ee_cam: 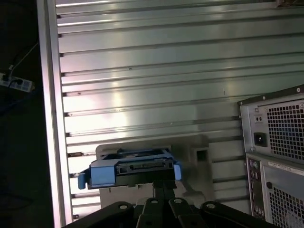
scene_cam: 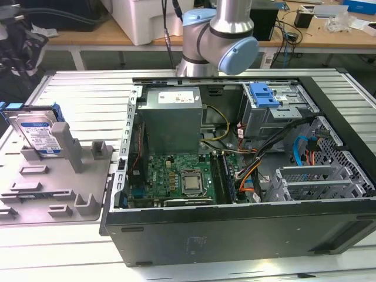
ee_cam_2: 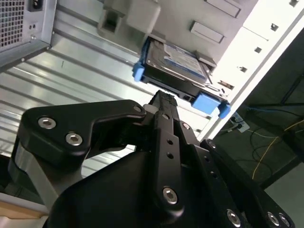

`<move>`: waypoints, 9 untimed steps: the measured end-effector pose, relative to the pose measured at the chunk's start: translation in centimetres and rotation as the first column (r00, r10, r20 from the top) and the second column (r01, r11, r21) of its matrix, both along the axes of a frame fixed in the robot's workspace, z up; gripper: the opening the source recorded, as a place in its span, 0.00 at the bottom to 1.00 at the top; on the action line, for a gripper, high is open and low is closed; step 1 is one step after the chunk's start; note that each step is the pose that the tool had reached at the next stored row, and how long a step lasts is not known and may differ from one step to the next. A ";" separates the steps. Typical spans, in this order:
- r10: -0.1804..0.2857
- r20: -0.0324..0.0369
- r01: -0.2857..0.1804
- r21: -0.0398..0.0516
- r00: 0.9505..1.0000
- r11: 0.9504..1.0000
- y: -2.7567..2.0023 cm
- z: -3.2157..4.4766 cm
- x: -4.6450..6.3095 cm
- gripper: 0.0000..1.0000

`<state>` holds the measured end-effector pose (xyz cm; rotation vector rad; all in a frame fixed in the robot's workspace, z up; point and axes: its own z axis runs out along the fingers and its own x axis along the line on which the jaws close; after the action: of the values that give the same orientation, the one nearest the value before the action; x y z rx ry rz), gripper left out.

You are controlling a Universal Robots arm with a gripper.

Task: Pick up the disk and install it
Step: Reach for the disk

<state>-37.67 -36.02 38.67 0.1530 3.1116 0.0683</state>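
The disk point(scene_cam: 36, 134) is a silver hard drive with a white-and-blue label in a blue carrier. It stands on edge in a grey holder point(scene_cam: 56, 182) at the exterior view's left, outside the computer case. In both wrist views the disk point(ee_cam_2: 176, 62) point(ee_cam: 134, 167) lies just beyond my gripper's tips. My gripper point(ee_cam_2: 161, 98) point(ee_cam: 164, 188) is apart from it, its black fingers pressed together with nothing between them.
The open computer case point(scene_cam: 235, 229) lies on the ribbed metal table point(scene_cam: 82, 88), with the motherboard point(scene_cam: 179, 179) inside. A grey power-supply box point(scene_cam: 173, 120) and a grey drive cage with a blue latch point(scene_cam: 264, 95) sit at the case's far side. The arm's base point(scene_cam: 217, 41) stands behind the case.
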 end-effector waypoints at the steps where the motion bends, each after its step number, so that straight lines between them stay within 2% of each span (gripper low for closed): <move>1: 0.000 0.000 0.000 0.000 1.000 1.000 0.16 -0.04 -0.7 0.11; 6: 0.000 0.000 0.000 0.000 1.000 1.000 0.70 -0.13 -3.0 0.11; 9: 0.000 0.000 0.000 0.000 1.000 1.000 0.74 -0.13 -3.1 0.11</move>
<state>-40.73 -35.28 38.54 0.1533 3.1116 0.0684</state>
